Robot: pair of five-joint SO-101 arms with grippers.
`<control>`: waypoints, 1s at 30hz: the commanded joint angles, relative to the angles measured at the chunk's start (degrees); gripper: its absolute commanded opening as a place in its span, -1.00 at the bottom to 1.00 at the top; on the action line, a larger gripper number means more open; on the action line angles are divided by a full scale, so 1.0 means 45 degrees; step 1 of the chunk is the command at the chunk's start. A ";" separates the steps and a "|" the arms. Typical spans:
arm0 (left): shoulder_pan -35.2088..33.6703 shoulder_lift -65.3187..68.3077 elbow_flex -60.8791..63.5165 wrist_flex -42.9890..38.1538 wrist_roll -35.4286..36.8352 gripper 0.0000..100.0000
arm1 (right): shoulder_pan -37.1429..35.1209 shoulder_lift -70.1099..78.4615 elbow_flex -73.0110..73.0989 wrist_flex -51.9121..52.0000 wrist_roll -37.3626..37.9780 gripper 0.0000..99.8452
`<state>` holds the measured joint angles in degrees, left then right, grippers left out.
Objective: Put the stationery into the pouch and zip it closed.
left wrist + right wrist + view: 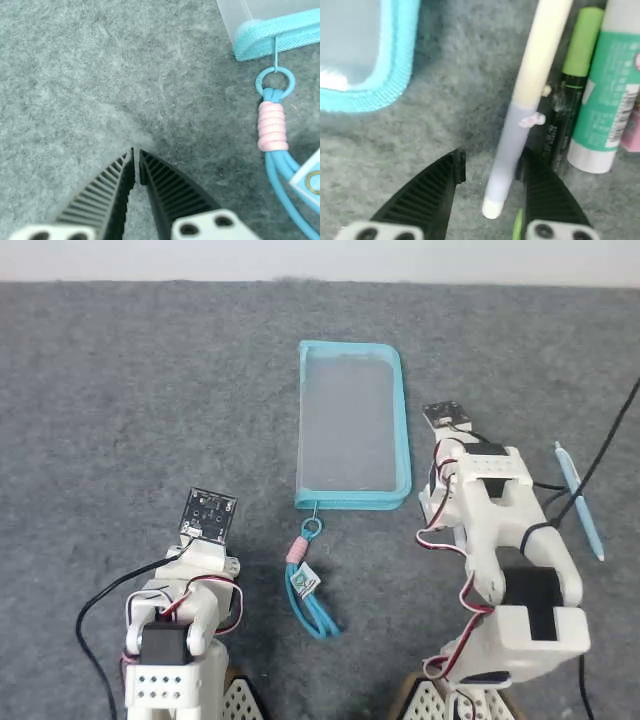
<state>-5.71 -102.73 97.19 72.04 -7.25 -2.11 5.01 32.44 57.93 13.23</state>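
— Two grippers to log. Left one first?
— My left gripper [136,152] hangs over bare grey mat [75,75], off the pouch's [265,35] short end and to the side of its pull ring [275,82]. The fingers [165,185] are pressed nearly together, just a slit, holding nothing.
— What's near it?
— The ring hooks to the pouch's edge. From it a pink wrap [272,127], a blue cord loop [272,172] and a small tag [307,182] trail away from the pouch, apart from my fingers.
— Right one?
— My right gripper [492,159] sits low, just beside a pouch corner [395,75]. Its fingers are partly open, straddling the lavender end of a cream-and-lavender pen [520,125]. The pen lies flat between them, closer to the finger [540,190] farther from the pouch. Touching it or not, I can't tell. The other finger [430,190] is clear of the pen.
— Rest of the stationery?
— Past that pen, farther from the pouch, lie a black pen with a green cap [572,85] and then a green glue stick [602,95], side by side, outside the fingers. In the high view a light blue pen [580,500] lies alone, on the far side of my right arm [500,530] from the pouch.
— Pouch itself?
— Flat on the mat, teal edging, clear face [350,410]. Zip open or shut, I can't tell.
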 commanded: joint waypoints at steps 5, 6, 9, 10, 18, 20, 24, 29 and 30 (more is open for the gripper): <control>0.0078 -0.0293 -0.0127 0.0020 -0.0117 -0.98 | -0.0068 -0.0225 -0.0684 0.0381 0.0215 -0.98; 0.0078 -0.0293 -0.0127 0.0020 -0.0117 -0.98 | -0.0068 -0.0440 -0.0801 0.0635 0.0234 -0.99; 0.0078 -0.0293 -0.0127 0.0020 -0.0117 -0.98 | -0.0049 -0.1573 -0.1114 0.1299 0.0293 -0.99; 0.0078 -0.0293 -0.0127 0.0020 -0.0117 -0.98 | -0.0010 -0.2042 -0.1192 0.1475 0.0293 -0.99; 0.0078 -0.0293 -0.0127 0.0039 -0.0117 -0.98 | 0.2139 -0.5167 -0.2618 0.4132 0.3360 -0.99; 0.0078 -0.0293 -0.0127 0.0039 -0.0117 -0.98 | 0.3702 -0.4972 -0.3263 0.4132 0.4532 -0.99; 0.0078 -0.0293 -0.0127 0.0039 -0.0117 -0.98 | 0.6007 -0.3175 -0.4357 0.3800 0.7092 -0.99; 0.0078 -0.0293 -0.0127 0.0039 -0.0117 -0.98 | 0.7082 0.0186 -0.5607 0.3077 0.8498 -0.99; 0.0078 -0.0293 -0.0127 0.0039 -0.0117 -0.98 | 0.7258 0.0791 -0.5958 0.2960 0.8518 -0.99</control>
<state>-5.71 -102.73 97.19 72.04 -7.25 27.96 3.16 11.43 73.32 49.54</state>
